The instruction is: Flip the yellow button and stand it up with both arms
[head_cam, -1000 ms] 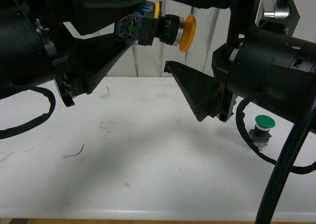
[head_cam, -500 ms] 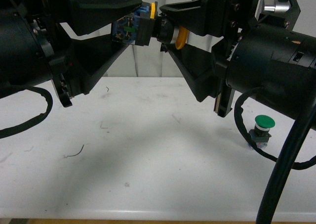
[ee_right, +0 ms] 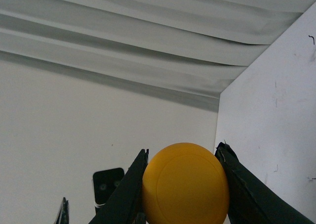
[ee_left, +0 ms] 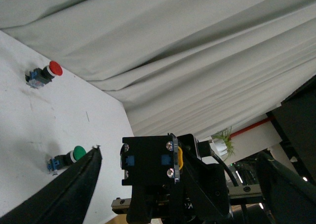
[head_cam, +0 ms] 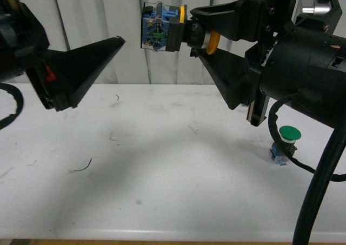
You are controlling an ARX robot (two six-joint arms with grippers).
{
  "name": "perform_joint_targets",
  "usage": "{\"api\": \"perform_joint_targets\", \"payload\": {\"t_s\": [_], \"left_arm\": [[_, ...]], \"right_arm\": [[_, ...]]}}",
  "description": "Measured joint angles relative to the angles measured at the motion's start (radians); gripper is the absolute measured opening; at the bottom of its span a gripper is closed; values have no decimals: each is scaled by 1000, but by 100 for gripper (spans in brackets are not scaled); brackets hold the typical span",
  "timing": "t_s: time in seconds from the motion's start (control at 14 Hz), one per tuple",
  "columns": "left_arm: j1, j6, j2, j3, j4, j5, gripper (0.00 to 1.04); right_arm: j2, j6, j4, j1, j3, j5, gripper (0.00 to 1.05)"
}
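The right gripper [head_cam: 193,31] is clamping the yellow button [head_cam: 162,27] horizontally by its cap, base pointing toward the left gripper [head_cam: 116,31], whose jaws are gaping apart.

The yellow button [head_cam: 168,30] has an orange-yellow cap, blue-black base

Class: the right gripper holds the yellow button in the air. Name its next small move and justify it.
Probably draw the right gripper farther away from the left one. The yellow button lies sideways in it, gripped at the cap end, base toward the open left gripper, which is clear of it.
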Motion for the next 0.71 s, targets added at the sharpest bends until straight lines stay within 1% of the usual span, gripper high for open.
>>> {"api": "perform_joint_targets", "payload": {"t_s": [0.07, 0.14, 0.21, 0.43, 0.5, 0.57, 0.64, 0.71], "left_arm": [[14, 6, -34, -23, 0, -4, 99], [21, 35, -95, -57, -35, -13, 98], [32, 79, -155, -84, -111, -32, 98], [100, 303, -393, -204, -336, -162, 98], [137, 407, -528, -250, -439, -210, 98], [179, 515, -701, -291, -580, -224, 98], [203, 606, -859, -311, -735, -242, 98], [214, 668, -970, -321, -852, -263, 98]], "right_arm": [[0, 0, 0, -3, 0, 0, 36], [0, 0, 0, -5, 0, -1, 36], [0, -2, 0, -10, 0, -7, 36], [0, -4, -1, -31, 2, -8, 36], [0, -8, -1, -33, 6, -8, 36], [0, -11, -1, -36, 14, -12, 36], [0, -12, -1, -37, 21, -13, 36], [0, -14, 0, -38, 25, -15, 36]]}}
